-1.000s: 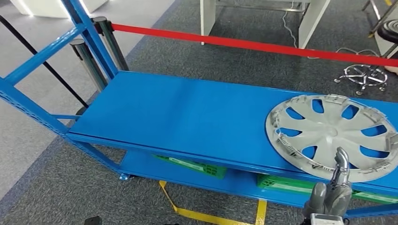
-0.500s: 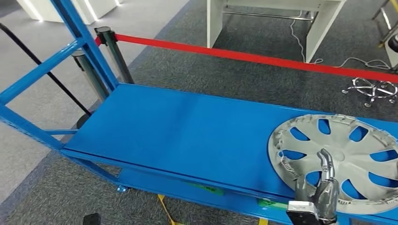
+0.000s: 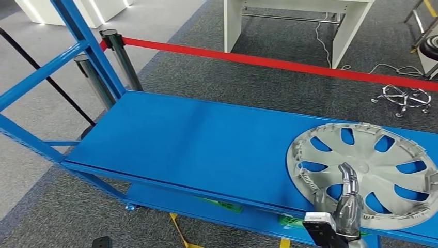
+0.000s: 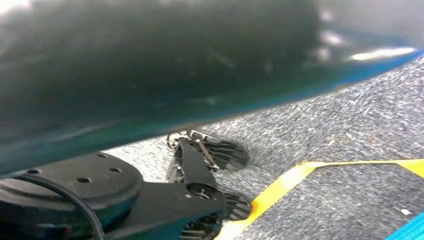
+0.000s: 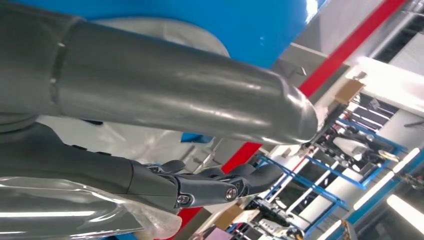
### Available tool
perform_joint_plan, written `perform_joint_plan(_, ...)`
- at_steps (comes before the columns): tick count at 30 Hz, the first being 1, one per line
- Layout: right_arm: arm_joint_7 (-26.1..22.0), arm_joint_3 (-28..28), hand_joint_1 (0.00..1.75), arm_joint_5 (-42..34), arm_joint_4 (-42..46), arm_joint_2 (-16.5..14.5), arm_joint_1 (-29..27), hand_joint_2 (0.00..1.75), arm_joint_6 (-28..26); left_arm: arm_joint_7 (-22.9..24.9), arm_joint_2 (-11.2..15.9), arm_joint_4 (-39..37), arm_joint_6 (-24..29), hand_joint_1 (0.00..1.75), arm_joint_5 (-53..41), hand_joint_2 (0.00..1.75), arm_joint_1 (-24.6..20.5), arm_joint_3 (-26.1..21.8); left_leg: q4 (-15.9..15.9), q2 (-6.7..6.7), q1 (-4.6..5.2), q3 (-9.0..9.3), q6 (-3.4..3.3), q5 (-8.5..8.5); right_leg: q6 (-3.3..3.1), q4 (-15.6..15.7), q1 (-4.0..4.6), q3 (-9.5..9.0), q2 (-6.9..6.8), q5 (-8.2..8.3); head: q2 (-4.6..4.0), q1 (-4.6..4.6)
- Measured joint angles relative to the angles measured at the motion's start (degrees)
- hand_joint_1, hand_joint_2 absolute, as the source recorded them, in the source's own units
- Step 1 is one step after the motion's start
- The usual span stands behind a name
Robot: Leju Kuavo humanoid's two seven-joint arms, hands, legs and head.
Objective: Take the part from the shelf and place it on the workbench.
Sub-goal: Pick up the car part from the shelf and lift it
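My right hand reaches over the near rim of the hubcap, which lies flat at the right end of the blue shelf; whether my fingers grip it I cannot tell. The thin, silvery spoked plastic disc looks slick on smooth painted metal, so a shallow pinch could slip.

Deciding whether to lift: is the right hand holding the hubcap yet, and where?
Cannot tell. The right hand sits at the hubcap's near rim, fingers reaching over the spokes, but a closed grip is not visible.
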State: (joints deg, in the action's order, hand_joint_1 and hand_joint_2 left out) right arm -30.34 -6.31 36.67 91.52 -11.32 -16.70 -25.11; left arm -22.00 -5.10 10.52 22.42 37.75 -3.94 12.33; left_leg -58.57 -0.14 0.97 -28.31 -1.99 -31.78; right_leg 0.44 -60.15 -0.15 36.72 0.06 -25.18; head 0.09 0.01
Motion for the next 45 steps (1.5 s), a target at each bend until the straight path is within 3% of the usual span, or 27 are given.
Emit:
perform_joint_plan(2, 0.91, 0.27, 0.00, 0.79, -0.57, 0.45, 0.39, 0.00, -0.04, -0.01, -0.12, -0.01, -0.07, 0.00, 0.00, 0.00, 0.14, 0.00, 0.52, 0.03, 0.00, -0.06, 0.10, 0.74, 0.67, 0.13, -0.22, 0.15, -0.07, 0.37, 0.00, -0.02)
perform_joint_plan(4, 1.75, 0.54, 0.00, 1.77, -1.07, 0.97, 0.75, 0.00, -0.27, -0.01, -0.21, 0.00, -0.19, 0.00, 0.00, 0.00, 0.20, -0.01, 1.17, 0.12, -0.28, -0.14, -0.32, 1.67, 1.21, -1.57, -0.25, 1.15, -0.03, -1.05, 0.00, 0.09)
perform_joint_plan(7, 4.12, 0.85, 0.00, 4.59, -2.30, 2.00, 1.24, 0.00, -1.44, 0.05, -0.31, -0.01, -0.57, 0.00, 0.00, 0.00, 0.23, -0.03, 1.38, 0.31, -0.39, -0.72, -0.72, 2.32, 1.84, -11.37, -0.38, 5.11, -0.01, -6.81, 0.00, 0.31)
perform_joint_plan(8, 5.40, 0.88, 0.00, 6.01, -2.81, 2.38, 1.35, 0.00, -2.15, 0.10, -0.38, -0.01, -0.68, 0.00, 0.01, 0.00, 0.32, -0.03, 1.35, 0.35, -0.39, -0.85, -0.72, 2.39, 2.02, -14.21, -0.43, 6.06, -0.01, -7.89, 0.00, 0.31)
perform_joint_plan(9, 6.73, 0.88, 0.00, 7.52, -3.23, 2.74, 1.42, 0.00, -2.90, 0.17, -0.43, -0.01, -0.75, 0.00, 0.01, 0.00, 0.38, -0.02, 1.33, 0.37, -0.40, -0.91, -0.70, 2.42, 2.17, -15.31, -0.47, 6.20, -0.03, -7.98, 0.00, 0.31)
perform_joint_plan(10, 8.36, 0.87, 0.00, 9.51, -3.58, 3.14, 1.48, 0.00, -3.78, 0.31, -0.47, -0.01, -0.78, 0.00, 0.02, 0.00, 0.41, -0.02, 1.29, 0.36, -0.43, -0.89, -0.65, 2.41, 2.27, -14.09, -0.51, 5.21, -0.05, -6.98, 0.00, 0.32)
perform_joint_plan(12, 12.40, 0.88, 0.00, 14.97, -4.03, 4.14, 1.64, 0.00, -5.70, 0.74, -0.54, 0.00, -0.78, 0.00, 0.03, 0.00, 0.43, -0.03, 1.13, 0.34, -0.50, -0.74, -0.34, 2.22, 2.35, -6.67, -0.62, 0.90, -0.14, -3.76, 0.00, 0.32)
perform_joint_plan(14, 16.22, 0.89, 0.00, 20.15, -4.18, 5.00, 1.69, 0.00, -7.34, 1.14, -0.60, 0.00, -0.78, 0.00, 0.08, 0.00, 0.40, -0.06, 0.64, 0.30, -0.34, -0.97, 0.20, 1.90, 1.99, -0.38, -0.59, -2.65, -0.14, -2.46, 0.00, 0.28)
perform_joint_plan(18, 21.46, 0.84, 0.00, 25.05, -3.61, 6.25, 1.34, 0.00, -8.14, 1.96, -0.76, 0.00, -0.80, 0.00, 0.13, 0.00, 0.38, -0.11, -0.05, 0.28, -0.27, -1.40, 1.00, 1.36, 0.66, 0.89, -0.50, -3.42, -0.06, -2.78, 0.00, 0.25)
perform_joint_plan(20, 23.17, 0.86, 0.00, 25.43, -3.11, 6.84, 1.46, 0.87, -7.48, 2.34, -0.84, 0.00, -1.09, 0.00, -0.14, 0.00, 0.31, -0.10, -3.53, 0.25, -0.45, -2.86, 1.62, -0.84, 0.03, 1.11, -0.72, -3.62, -0.13, -2.79, 0.00, 0.03)
perform_joint_plan(22, 24.38, 0.85, 0.00, 25.22, -2.92, 7.55, 1.60, 1.75, -6.97, 2.61, -0.89, -0.01, -1.55, 0.00, -0.44, 0.00, 0.32, -0.08, -10.93, 0.24, -0.73, -6.37, 2.11, -4.18, -0.28, 1.13, -0.72, -3.67, -0.19, -2.88, 0.00, -0.16)
perform_joint_plan(23, 24.81, 0.82, 0.00, 24.96, -2.97, 7.97, 1.63, 1.75, -6.74, 2.77, -0.91, -0.01, -1.71, 0.00, -0.53, 0.00, 0.39, -0.07, -14.36, 0.24, -0.88, -8.15, 2.25, -5.22, -0.32, 1.12, -0.71, -3.70, -0.19, -2.91, 0.00, -0.15)
perform_joint_plan(24, 25.11, 0.76, 0.00, 24.65, -3.05, 8.39, 1.68, 1.75, -6.40, 2.89, -0.92, -0.01, -1.79, 0.00, -0.56, 0.00, 0.48, -0.07, -16.11, 0.24, -1.01, -9.17, 2.31, -5.19, -0.35, 1.12, -0.70, -3.74, -0.16, -2.93, 0.00, -0.15)
perform_joint_plan(25, 25.35, 0.69, 0.00, 24.25, -3.19, 8.78, 1.76, 1.75, -5.93, 2.99, -0.94, -0.01, -1.82, 0.00, -0.59, 0.00, 0.53, -0.06, -15.75, 0.24, -1.13, -9.26, 2.30, -4.03, -0.35, 1.12, -0.70, -3.83, -0.11, -2.95, 0.00, -0.16)
perform_joint_plan(26, 25.59, 0.62, 0.00, 23.81, -3.36, 9.17, 1.86, 1.75, -5.38, 3.07, -0.95, -0.01, -1.83, 0.00, -0.62, 0.00, 0.55, -0.05, -13.22, 0.24, -1.23, -8.33, 2.24, -1.93, -0.33, 1.12, -0.71, -3.97, -0.06, -2.96, 0.00, -0.16)
perform_joint_plan(28, 25.94, 0.42, 0.00, 23.19, -3.70, 9.80, 2.13, 1.75, -4.41, 3.08, -0.97, -0.01, -1.81, 0.00, -0.68, 0.00, 0.45, -0.04, -5.47, 0.23, -1.30, -5.20, 2.04, 2.01, -0.09, 1.08, -0.63, -4.14, 0.01, -3.06, 0.00, -0.16)
perform_joint_plan(29, 26.08, 0.30, 0.00, 22.90, -3.85, 10.09, 2.26, 1.75, -3.88, 3.08, -0.99, -0.01, -1.80, 0.00, -0.70, 0.00, 0.38, -0.04, -2.68, 0.21, -1.26, -4.09, 1.92, 2.90, 0.17, 1.05, -0.54, -4.10, 0.04, -3.08, 0.00, -0.14)
perform_joint_plan(31, 26.28, 0.10, 0.00, 22.08, -4.24, 10.60, 2.50, 1.75, -2.22, 3.09, -1.01, -0.01, -1.81, 0.00, -0.76, 0.00, 0.33, -0.04, -0.76, 0.15, -1.05, -3.51, 1.60, 2.93, 0.86, 1.19, -0.42, -3.92, 0.06, -2.92, 0.00, -0.08)
perform_joint_plan(34, 26.50, -0.09, 0.00, 20.39, -5.42, 11.72, 2.99, 1.75, 1.75, 3.15, -1.03, -0.01, -1.92, 0.00, -1.06, 0.00, 0.47, -0.04, -0.08, 0.24, -1.16, -3.47, 0.50, 3.49, 1.81, 0.77, -0.53, -3.51, 0.03, -3.44, 0.00, -0.03)
perform_joint_plan(36, 26.53, -0.23, 0.00, 19.93, -6.57, 12.50, 3.51, 1.75, 3.36, 3.18, -1.07, -0.01, -2.03, 0.00, -1.22, 0.00, 0.42, -0.03, 0.25, 0.39, -1.27, -3.44, -0.09, 3.82, 2.07, -3.92, -0.53, -1.24, 0.00, -6.36, 0.00, 0.10)
perform_joint_plan(38, 26.53, -0.32, 0.00, 20.00, -7.84, 13.13, 4.12, 1.75, 4.19, 3.23, -1.11, -0.01, -2.08, 0.00, -1.34, 0.00, 0.43, 0.01, 0.24, 0.51, -1.11, -3.52, -0.30, 3.88, 2.16, -11.48, -0.48, 2.21, 0.00, -9.67, 0.00, 0.14)
perform_joint_plan(39, 26.53, -0.35, 0.00, 20.01, -8.49, 13.52, 4.43, 1.75, 4.77, 3.26, -1.15, -0.01, -2.12, 0.00, -1.44, 0.00, 0.46, 0.05, 0.24, 0.58, -1.02, -3.50, -0.34, 3.88, 2.14, -13.85, -0.43, 3.27, 0.00, -10.19, 0.00, 0.11)
perform_joint_plan(40, 26.52, -0.35, 0.00, 19.93, -9.08, 13.94, 4.86, 1.75, 5.64, 3.27, -1.18, -0.01, -2.18, 0.00, -1.54, 0.00, 0.49, 0.09, 0.23, 0.64, -0.96, -3.44, -0.37, 3.87, 2.04, -14.12, -0.35, 3.31, 0.00, -9.62, 0.00, 0.11)
perform_joint_plan(41, 26.48, -0.35, 0.00, 19.74, -9.70, 14.44, 5.47, 1.75, 6.72, 3.27, -1.23, -0.01, -2.25, 0.00, -1.66, 0.00, 0.50, 0.15, 0.24, 0.71, -0.94, -3.28, -0.39, 3.85, 1.83, -11.92, -0.21, 2.07, 0.00, -8.02, 0.00, 0.10)
perform_joint_plan(43, 26.27, -0.29, 0.00, 19.15, -11.30, 15.80, 7.44, 1.75, 9.32, 3.32, -1.45, -0.01, -2.37, 0.00, -1.92, 0.00, 0.36, 0.29, 0.24, 0.92, -0.99, -2.83, -0.38, 3.76, 0.98, -3.52, 0.30, -2.52, -0.06, -4.41, 0.00, 0.08)
perform_joint_plan(45, 25.92, -0.11, 0.00, 18.38, -13.38, 17.29, 9.79, 1.75, 11.58, 3.38, -1.80, 0.01, -2.46, 0.00, -2.21, 0.00, -0.02, 0.41, 0.28, 1.07, -1.18, -2.57, 0.03, 3.63, 0.15, 2.27, 0.90, -5.59, -0.23, -3.29, 0.00, 0.08)
